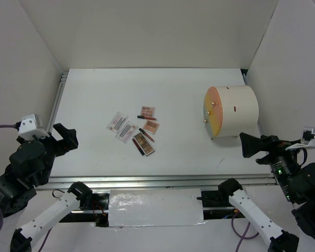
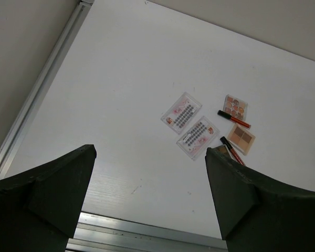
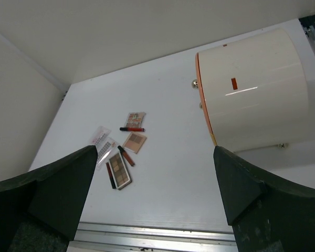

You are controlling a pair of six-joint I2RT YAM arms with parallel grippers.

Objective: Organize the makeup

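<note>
The makeup lies in a loose cluster at mid-table. Two white pink-printed packets [image 1: 117, 121] [image 1: 126, 130] lie left of three small palettes [image 1: 147, 112] [image 1: 150, 127] [image 1: 144, 143]. Thin sticks [image 1: 146, 118] [image 1: 146, 135] [image 1: 138, 146] lie among them. The left wrist view shows the packets [image 2: 181, 109] [image 2: 198, 137] and three palettes [image 2: 235, 106] [image 2: 240, 138]. My left gripper [image 1: 68, 139] [image 2: 150, 152] hangs open near the front left edge, well short of the cluster. Far right of the makeup [image 3: 118, 170], my right gripper [image 1: 248, 145] [image 3: 156, 149] is open and holds nothing.
A large white cylinder [image 1: 233, 111] [image 3: 257, 94] with an orange front and small knobs lies on its side at the back right, just beyond the right gripper. White walls enclose the table on three sides. An aluminium rail [image 1: 157, 181] runs along the front edge.
</note>
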